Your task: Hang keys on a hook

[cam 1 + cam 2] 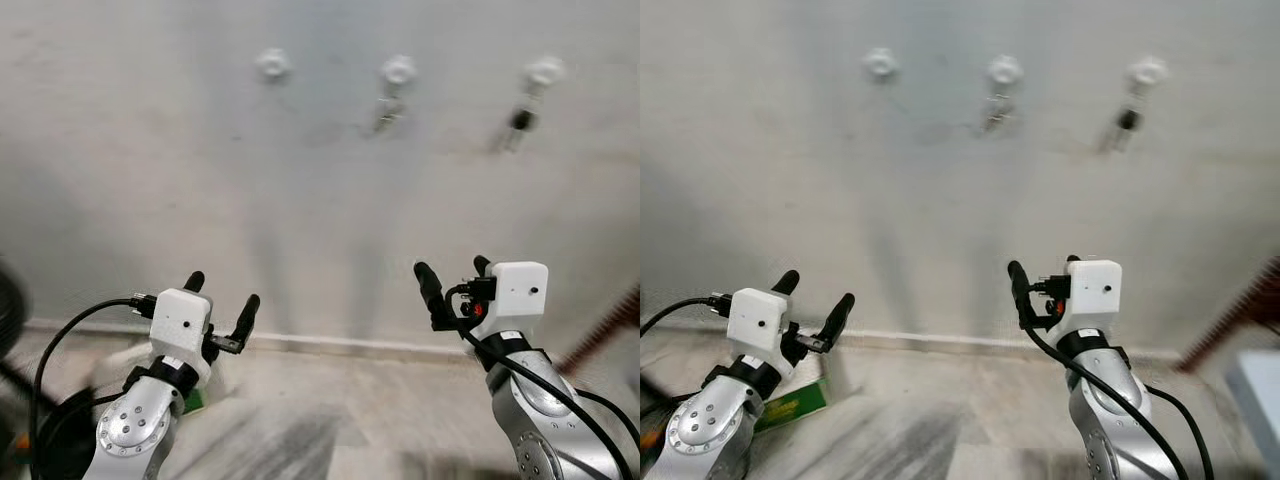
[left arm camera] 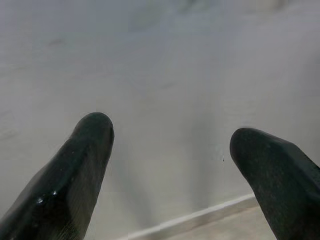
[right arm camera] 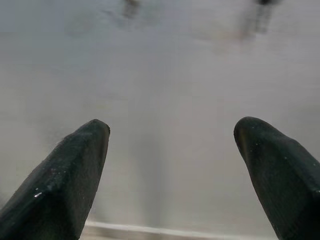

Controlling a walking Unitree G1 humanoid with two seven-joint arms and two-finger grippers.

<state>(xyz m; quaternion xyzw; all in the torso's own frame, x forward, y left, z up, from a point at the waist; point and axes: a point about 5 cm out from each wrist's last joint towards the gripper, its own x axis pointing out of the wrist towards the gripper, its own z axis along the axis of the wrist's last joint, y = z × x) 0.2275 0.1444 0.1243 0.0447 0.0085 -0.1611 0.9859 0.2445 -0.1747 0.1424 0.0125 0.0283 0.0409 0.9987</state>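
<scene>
Three white hooks are fixed high on the pale wall. The left hook (image 1: 272,64) is bare. A small set of keys (image 1: 388,113) hangs from the middle hook (image 1: 398,70). Another set with a black fob (image 1: 520,122) hangs from the right hook (image 1: 545,71). My left gripper (image 1: 222,298) is raised low at the left, open and holding nothing. At the lower right my right gripper (image 1: 455,273) is also open and holds nothing. Both point at the wall well below the hooks. Each wrist view looks between spread black fingertips (image 2: 90,135) (image 3: 85,145) at bare wall.
A white skirting board (image 1: 340,345) runs along the foot of the wall above a grey marble floor. A green item (image 1: 790,405) lies on the floor by my left arm. A dark reddish object (image 1: 610,335) leans in at the right edge. Black cables trail from both arms.
</scene>
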